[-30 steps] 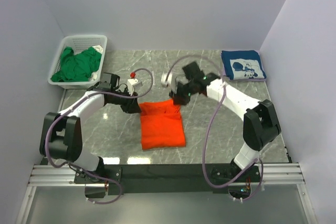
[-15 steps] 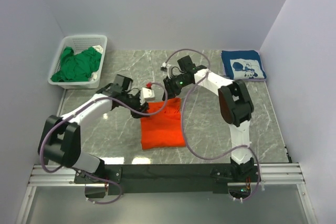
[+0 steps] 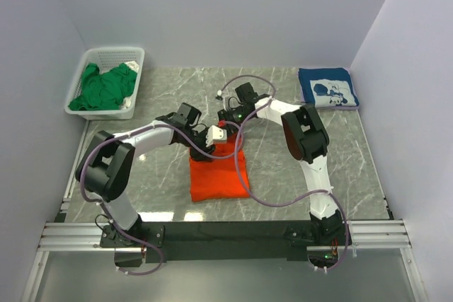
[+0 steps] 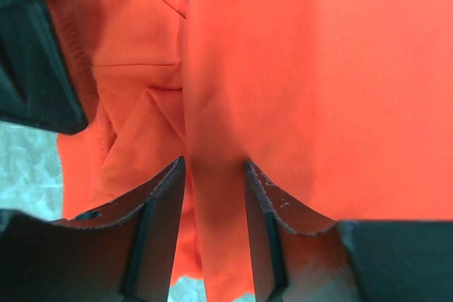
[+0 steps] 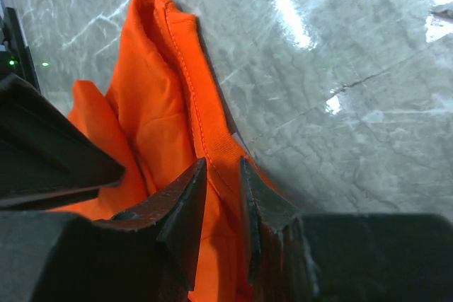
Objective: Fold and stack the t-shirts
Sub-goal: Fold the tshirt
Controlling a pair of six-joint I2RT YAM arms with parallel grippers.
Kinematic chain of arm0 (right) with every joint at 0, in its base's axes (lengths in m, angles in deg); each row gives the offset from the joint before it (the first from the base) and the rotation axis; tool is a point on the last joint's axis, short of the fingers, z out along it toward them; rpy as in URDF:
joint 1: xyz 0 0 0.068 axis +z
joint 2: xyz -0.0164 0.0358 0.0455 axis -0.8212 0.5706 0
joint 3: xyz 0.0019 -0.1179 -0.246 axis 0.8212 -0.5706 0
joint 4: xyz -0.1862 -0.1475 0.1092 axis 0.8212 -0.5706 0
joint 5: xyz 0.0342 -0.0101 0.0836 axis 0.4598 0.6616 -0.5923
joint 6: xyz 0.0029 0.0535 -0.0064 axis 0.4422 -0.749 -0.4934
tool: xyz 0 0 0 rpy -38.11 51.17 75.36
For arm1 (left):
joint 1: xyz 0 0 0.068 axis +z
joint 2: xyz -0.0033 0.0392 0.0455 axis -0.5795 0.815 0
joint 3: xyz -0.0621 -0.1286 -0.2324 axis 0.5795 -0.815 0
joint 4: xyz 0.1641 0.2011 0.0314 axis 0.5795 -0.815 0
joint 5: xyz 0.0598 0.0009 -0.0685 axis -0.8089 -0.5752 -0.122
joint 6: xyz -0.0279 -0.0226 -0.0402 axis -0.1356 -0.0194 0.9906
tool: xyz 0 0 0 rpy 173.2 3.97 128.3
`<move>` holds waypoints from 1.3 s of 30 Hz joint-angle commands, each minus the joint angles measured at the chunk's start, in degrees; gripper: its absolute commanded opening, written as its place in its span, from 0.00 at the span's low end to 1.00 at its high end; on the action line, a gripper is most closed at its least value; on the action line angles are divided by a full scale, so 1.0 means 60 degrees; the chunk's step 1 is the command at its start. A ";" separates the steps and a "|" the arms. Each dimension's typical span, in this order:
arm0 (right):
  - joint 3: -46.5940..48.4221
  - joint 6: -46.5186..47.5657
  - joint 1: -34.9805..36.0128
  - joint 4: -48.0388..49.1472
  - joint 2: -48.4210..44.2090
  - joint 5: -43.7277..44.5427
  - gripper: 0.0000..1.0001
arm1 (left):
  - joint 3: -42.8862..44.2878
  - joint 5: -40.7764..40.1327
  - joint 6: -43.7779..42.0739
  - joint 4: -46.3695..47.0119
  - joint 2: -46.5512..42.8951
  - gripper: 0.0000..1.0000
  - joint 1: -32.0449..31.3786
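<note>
- The orange t-shirt [image 3: 218, 175] lies as a folded rectangle on the table [image 3: 283, 175], around the middle and nearer the near edge than the other shirts. I judge it mid-fold, with the far part left to tidy.
- My left hand [image 4: 212, 175] is at the shirt's far edge, its two fingers astride a raised ridge of orange cloth. The cloth fills the gap, but I cannot tell whether the fingers are pinching it or only standing around it.
- My right hand [image 5: 223, 175] is just beyond, at the shirt's far right corner. Its fingers are part open around the stitched hem, not yet gripping the orange t-shirt, probably so that edge can be drawn over or pulled flat.
- The navy t-shirt [image 3: 325, 88] with white print sits folded in the far right corner of the table, well apart. I take that as the start of the stack.
- The green t-shirt [image 3: 105, 86] is crumpled inside the white lattice basket [image 3: 113, 53] at the far left corner, not yet folded.
- Count: three t-shirts, one basket, two hands.
</note>
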 commanded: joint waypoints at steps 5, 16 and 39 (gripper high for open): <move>-0.0868 0.0030 0.0315 0.0108 -0.0138 -0.0209 0.31 | 0.0380 0.0094 0.0107 -0.0195 0.0308 0.37 -0.0368; -0.2788 0.0015 0.0535 0.0621 -0.1338 -0.0472 0.28 | -0.0527 0.0461 0.1131 -0.0606 -0.1376 0.03 -0.1012; -0.0783 0.0264 0.0447 -0.0082 -0.0302 -0.0443 0.26 | -0.0953 -0.0696 0.0693 -0.0386 -0.2944 0.01 -0.1555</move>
